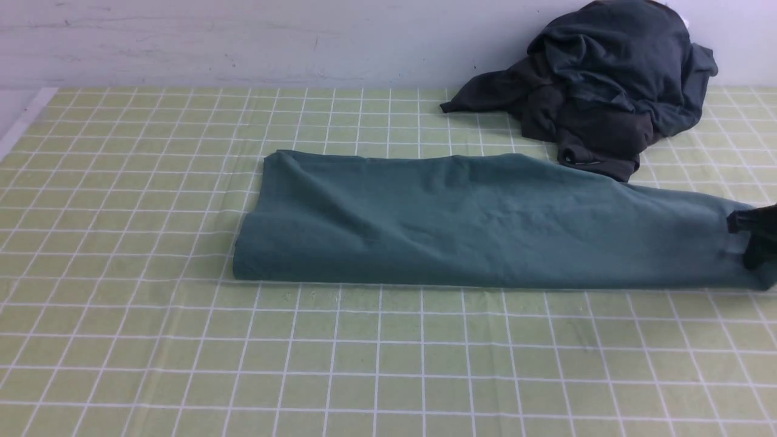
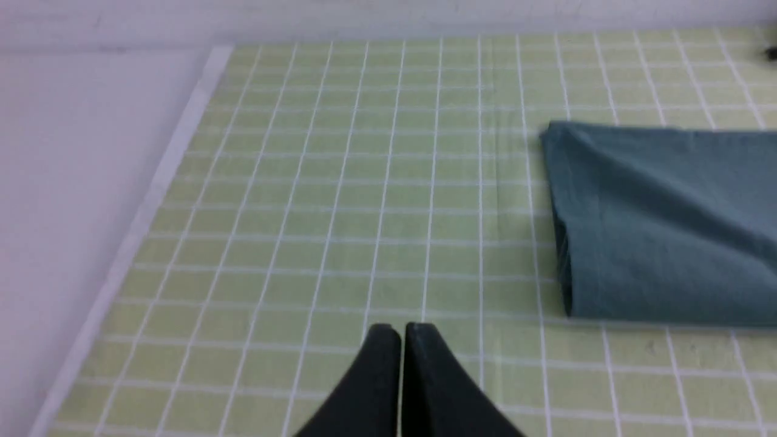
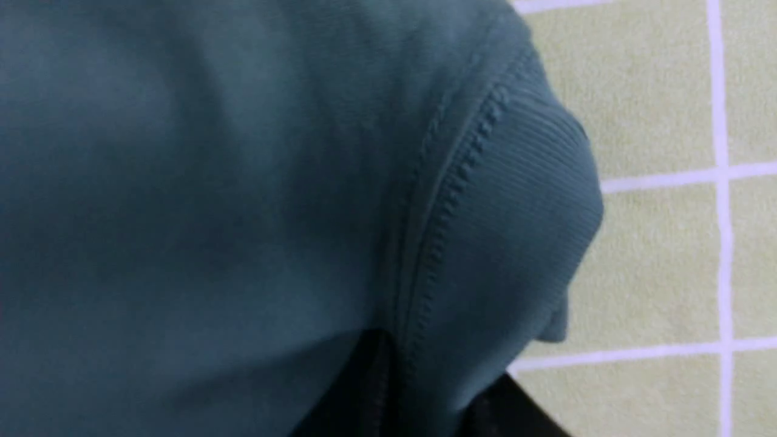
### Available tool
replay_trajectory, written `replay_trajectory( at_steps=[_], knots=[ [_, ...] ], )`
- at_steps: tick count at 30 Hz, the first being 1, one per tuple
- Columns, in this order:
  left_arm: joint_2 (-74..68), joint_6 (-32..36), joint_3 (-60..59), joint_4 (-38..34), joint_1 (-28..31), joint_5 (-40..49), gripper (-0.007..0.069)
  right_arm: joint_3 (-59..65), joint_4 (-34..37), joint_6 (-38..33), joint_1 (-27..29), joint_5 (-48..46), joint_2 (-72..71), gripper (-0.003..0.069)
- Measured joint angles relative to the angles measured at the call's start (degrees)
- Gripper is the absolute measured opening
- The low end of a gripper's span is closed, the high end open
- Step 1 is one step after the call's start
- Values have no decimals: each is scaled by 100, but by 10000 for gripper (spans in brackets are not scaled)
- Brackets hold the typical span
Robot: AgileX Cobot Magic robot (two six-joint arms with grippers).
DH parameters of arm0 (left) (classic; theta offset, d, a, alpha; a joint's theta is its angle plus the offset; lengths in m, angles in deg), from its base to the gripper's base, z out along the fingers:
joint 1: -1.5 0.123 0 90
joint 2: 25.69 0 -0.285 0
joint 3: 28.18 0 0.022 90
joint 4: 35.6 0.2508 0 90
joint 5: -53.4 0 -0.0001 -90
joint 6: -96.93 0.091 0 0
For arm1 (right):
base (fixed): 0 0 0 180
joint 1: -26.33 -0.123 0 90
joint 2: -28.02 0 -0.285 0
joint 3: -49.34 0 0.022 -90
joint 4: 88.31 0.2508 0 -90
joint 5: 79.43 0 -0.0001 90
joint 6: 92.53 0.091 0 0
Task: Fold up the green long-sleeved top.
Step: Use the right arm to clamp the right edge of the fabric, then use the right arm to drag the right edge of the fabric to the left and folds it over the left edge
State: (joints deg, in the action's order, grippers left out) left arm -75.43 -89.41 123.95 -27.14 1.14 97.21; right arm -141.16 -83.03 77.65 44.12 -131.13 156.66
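The green long-sleeved top (image 1: 473, 221) lies on the checked tablecloth as a long strip folded lengthwise, running from the middle left to the right edge. My right gripper (image 1: 756, 240) is at the strip's right end. In the right wrist view the top (image 3: 212, 182) fills most of the frame, and its ribbed edge (image 3: 522, 206) passes between my right gripper's (image 3: 437, 400) black fingers, which are closing on it. My left gripper (image 2: 400, 331) is shut and empty above the cloth, apart from the top's left end (image 2: 655, 224). It is out of the front view.
A heap of dark charcoal and navy-grey garments (image 1: 607, 91) lies at the back right, touching the green strip's far edge. The yellow-green checked tablecloth (image 1: 182, 352) covers the table. The table's left edge (image 2: 152, 200) and a white wall are near.
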Motion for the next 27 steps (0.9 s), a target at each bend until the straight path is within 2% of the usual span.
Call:
replay_trajectory(
  at_steps=[1, 3, 5, 8, 11, 14, 15, 18, 19, 21, 22, 23, 24, 25, 26, 27],
  knots=[
    [-1, -32, -171, 7, 0, 118, -3, -122, -109, -81, 0, -240, -67, 49],
    [-34, -64, -450, 7, 0, 308, -3, -330, -279, -160, 0, -538, -217, 27],
    [-68, -93, -848, 7, 0, 443, -3, -816, -446, -173, 0, -1002, -517, 24],
    [-98, -136, -1234, -14, 0, 388, -3, -1223, -310, -98, -19, -1311, -777, 24],
    [-104, -264, -1831, -108, 0, -358, -3, -1912, 734, -41, -301, -1681, -1050, 24],
    [-104, -409, -2011, -437, 0, -873, -3, -2295, 1768, -313, -925, -1692, -1081, 24],
    [-104, -417, -2032, -622, 0, -988, -3, -2373, 2215, -498, -1355, -1566, -1081, 24],
    [-104, -386, -2032, -846, 0, -1110, -3, -2403, 2943, -885, -2270, -1144, -982, 24],
    [-104, -386, -2032, -846, 0, -1109, -3, -2403, 2995, -917, -2413, -1053, -954, 24],
    [-104, -369, -2032, -950, 0, -1109, -3, -2409, 3615, -1416, -3288, -408, -709, 23],
    [-104, -369, -2032, -950, 0, -1109, -3, -2414, 3650, -1453, -3412, -302, -658, 23],
    [-104, -369, -2032, -979, 0, -1103, -3, -2433, 3881, -1713, -3872, 118, -408, 23],
    [-104, -369, -2032, -986, 0, -1103, -3, -2432, 3900, -1713, -3925, 172, -372, 23],
    [-104, -365, -2032, -1019, 0, -1090, -3, -2446, 4014, -1830, -4312, 571, -43, 25],
    [-104, -365, -2032, -1026, 0, -1090, -3, -2446, 4023, -1833, -4357, 620, -43, 26],
    [-104, -358, -2032, -1045, 0, -1060, -3, -2446, 4049, -1872, -4633, 950, 223, 36]
  ],
)
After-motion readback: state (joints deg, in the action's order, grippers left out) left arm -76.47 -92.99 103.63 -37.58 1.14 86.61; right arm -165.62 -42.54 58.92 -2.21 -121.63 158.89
